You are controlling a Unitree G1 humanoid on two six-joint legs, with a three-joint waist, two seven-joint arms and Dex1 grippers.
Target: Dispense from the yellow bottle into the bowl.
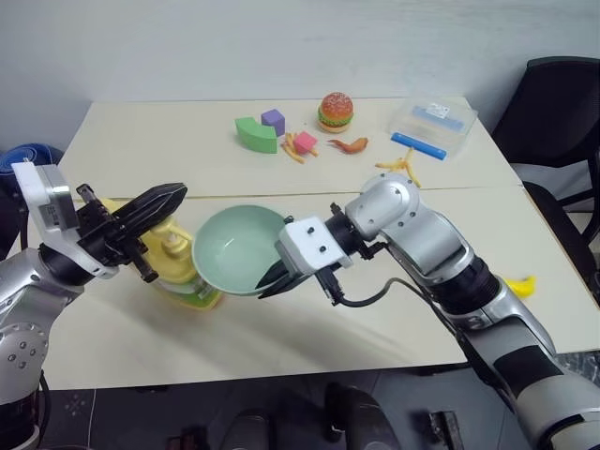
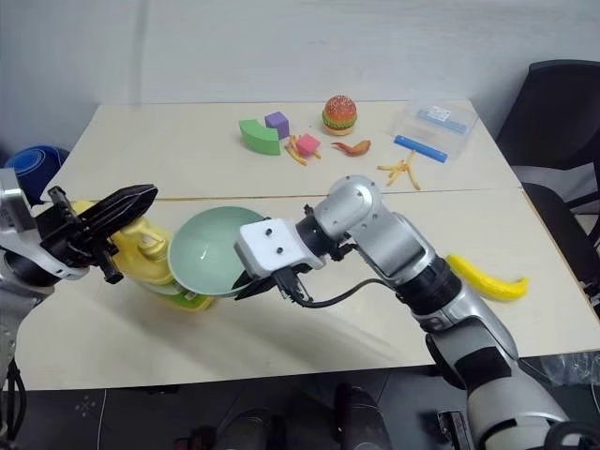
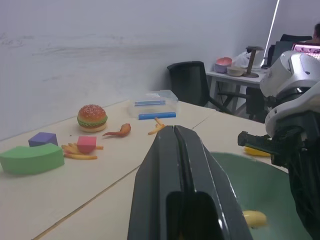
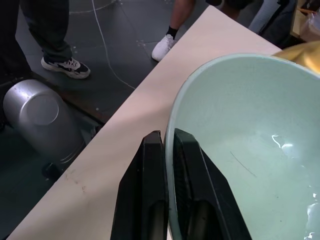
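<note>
Two task things are close together at the near left: the yellow bottle [image 1: 169,255], a plastic jug with a pump top, standing on the worktop, and the bowl [image 1: 234,246], plain pale mint green. We are holding the bowl up in the air, its open face turned toward the camera and partly covering the jug; our right gripper [image 4: 169,150] is clamped on the bowl's rim, one finger inside and one outside. Our left gripper [image 1: 155,202] is fully closed with nothing in it, hovering above the jug and pointing toward the bowl. We are seeing the jug standing upright, its handle and most of its label hidden
</note>
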